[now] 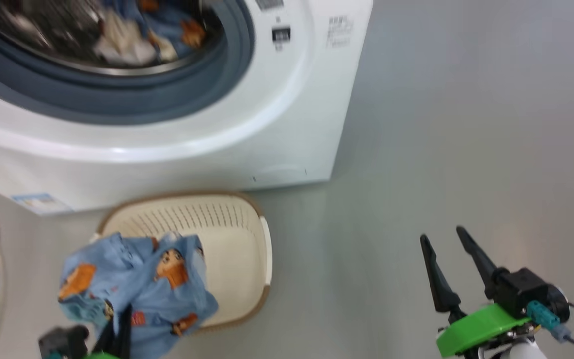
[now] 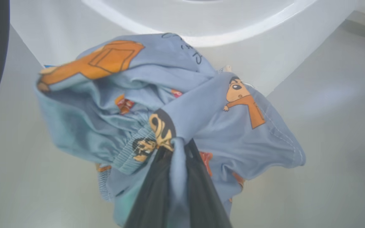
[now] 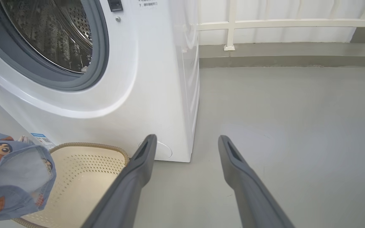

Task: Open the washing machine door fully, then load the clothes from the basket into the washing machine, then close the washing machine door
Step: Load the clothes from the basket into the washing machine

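My left pincer (image 2: 173,144) is pinching a bunched blue garment (image 2: 198,104), held up over the near-left end of the basket (image 1: 247,234), whose far half shows bare cream plastic. More clothes (image 1: 132,35) lie inside the washing machine (image 1: 277,124). My right pincer (image 1: 442,235) hangs spread over the floor (image 1: 466,124), well right.

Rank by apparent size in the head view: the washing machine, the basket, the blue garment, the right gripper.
1. washing machine
2. basket and blue garment, too alike to rank
3. right gripper, smallest
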Controlling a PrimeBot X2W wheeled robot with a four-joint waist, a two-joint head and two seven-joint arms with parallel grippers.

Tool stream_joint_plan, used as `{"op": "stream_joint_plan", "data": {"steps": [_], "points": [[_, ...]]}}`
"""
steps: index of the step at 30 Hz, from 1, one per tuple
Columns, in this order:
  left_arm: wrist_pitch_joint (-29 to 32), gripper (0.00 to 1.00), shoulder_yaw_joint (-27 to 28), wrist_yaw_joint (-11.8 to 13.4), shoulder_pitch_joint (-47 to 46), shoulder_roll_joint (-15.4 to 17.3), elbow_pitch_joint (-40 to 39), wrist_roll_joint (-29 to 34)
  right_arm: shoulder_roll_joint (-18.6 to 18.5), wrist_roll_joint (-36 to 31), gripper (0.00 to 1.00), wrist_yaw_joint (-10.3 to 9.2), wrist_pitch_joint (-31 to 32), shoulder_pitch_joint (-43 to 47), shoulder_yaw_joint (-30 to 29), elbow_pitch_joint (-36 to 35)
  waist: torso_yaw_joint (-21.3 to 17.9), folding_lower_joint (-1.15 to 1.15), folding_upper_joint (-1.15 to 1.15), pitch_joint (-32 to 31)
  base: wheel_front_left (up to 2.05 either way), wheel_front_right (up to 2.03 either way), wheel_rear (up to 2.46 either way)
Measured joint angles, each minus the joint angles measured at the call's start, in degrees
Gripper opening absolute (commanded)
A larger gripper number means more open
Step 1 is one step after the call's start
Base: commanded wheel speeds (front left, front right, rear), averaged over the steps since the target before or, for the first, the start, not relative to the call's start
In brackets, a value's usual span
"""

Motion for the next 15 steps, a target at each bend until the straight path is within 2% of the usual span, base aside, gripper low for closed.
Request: {"op": "stream_joint_plan", "data": {"steps": [8, 12, 15], "points": [[0.0, 0.0, 6.8, 1.5, 11.9, -3.0, -10.1, 7.1, 0.1, 0.2, 1.0, 0.0, 0.0, 4.3, 0.0, 1.5, 0.9, 0.0, 0.0, -11.0, 0.0, 0.0, 0.0], [0.0, 0.0, 10.1, 1.4, 15.0, -4.9, -14.5, 9.9, 0.1, 0.8, 1.0, 0.0, 0.0, 4.6, 0.3, 1.6, 0.9, 0.0, 0.0, -15.2, 0.0, 0.0, 0.0], [0.0, 0.0, 11.8, 0.4, 16.6, -6.2, -16.6, 11.7, 0.1, 1.5, 1.0, 0.0, 0.0, 5.2, 0.3, 1.7, 0.8, 0.0, 0.0, -17.6, 0.0, 0.0, 0.0]]}}
